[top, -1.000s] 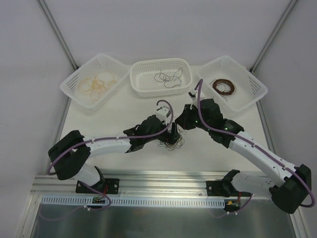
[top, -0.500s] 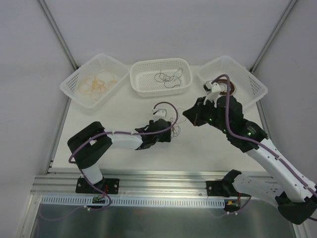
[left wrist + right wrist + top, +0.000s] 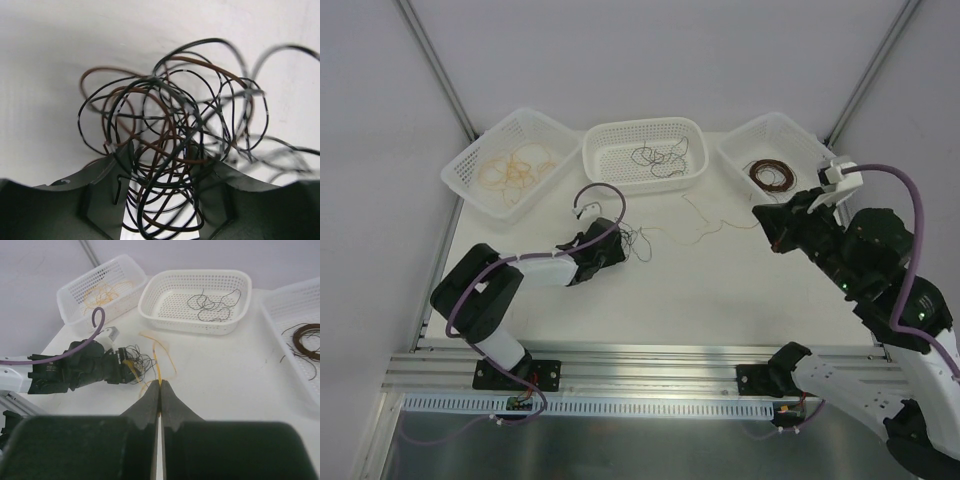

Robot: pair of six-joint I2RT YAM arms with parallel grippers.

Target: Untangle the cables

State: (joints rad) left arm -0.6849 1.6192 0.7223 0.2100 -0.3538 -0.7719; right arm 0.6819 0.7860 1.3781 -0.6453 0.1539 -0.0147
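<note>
Knots are our big worry here. Our right gripper (image 3: 160, 384) is pinched tight on a yellow wire (image 3: 156, 357) that trails back toward the tangle (image 3: 170, 145) of black and brown wires, which sits just in front of the middle basket (image 3: 642, 187), a bit to its left. The left gripper (image 3: 162, 170) has its jaws part-way apart around that tangle, and we can't tell if it's really biting. If the yellow one loops through, pulling could drag the whole clump or cinch it tighter. The table (image 3: 720, 290) is plain white and smooth-looking, with pale walls (image 3: 650, 60) all round.
</note>
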